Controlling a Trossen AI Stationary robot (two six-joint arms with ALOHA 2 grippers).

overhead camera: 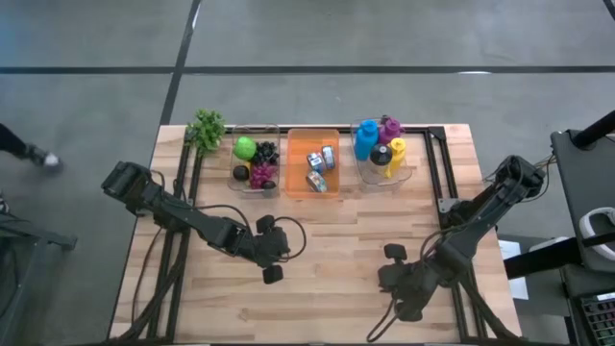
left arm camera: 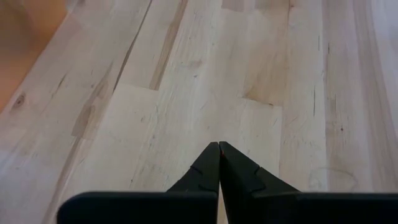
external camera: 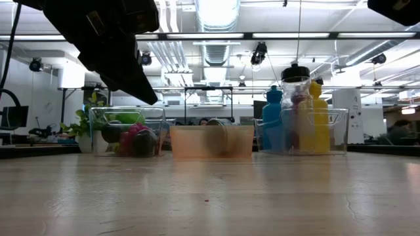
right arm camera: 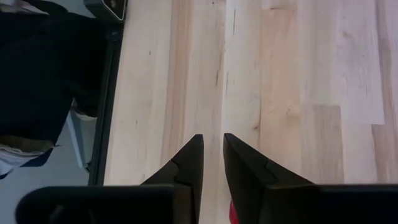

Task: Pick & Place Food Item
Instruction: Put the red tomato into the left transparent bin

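My left gripper (left arm camera: 219, 163) is shut over bare wood in the table's left middle (overhead camera: 274, 269), with nothing in it. My right gripper (right arm camera: 212, 155) hangs tilted down over bare wood near the table's near right part (overhead camera: 389, 274). Its fingertips stand a narrow gap apart, and a small red thing (right arm camera: 232, 213) shows far back between the fingers. Along the far edge stand a clear bin of fruit (overhead camera: 255, 161), an orange bin of cans (overhead camera: 314, 163) and a clear bin of bottles (overhead camera: 382, 152). My right gripper has the small red thing (right arm camera: 232, 213) far back between its two fingers, while the gap at the fingertips is bare. The fingers slant down toward the table. The thing is mostly hidden by the fingers, so what it is and which part is held cannot be told.
A green plant (overhead camera: 207, 128) stands at the far left corner. A black frame (overhead camera: 444, 173) runs along the table's right side and another (overhead camera: 183, 183) along its left. The wood between the two grippers (overhead camera: 332, 259) is bare.
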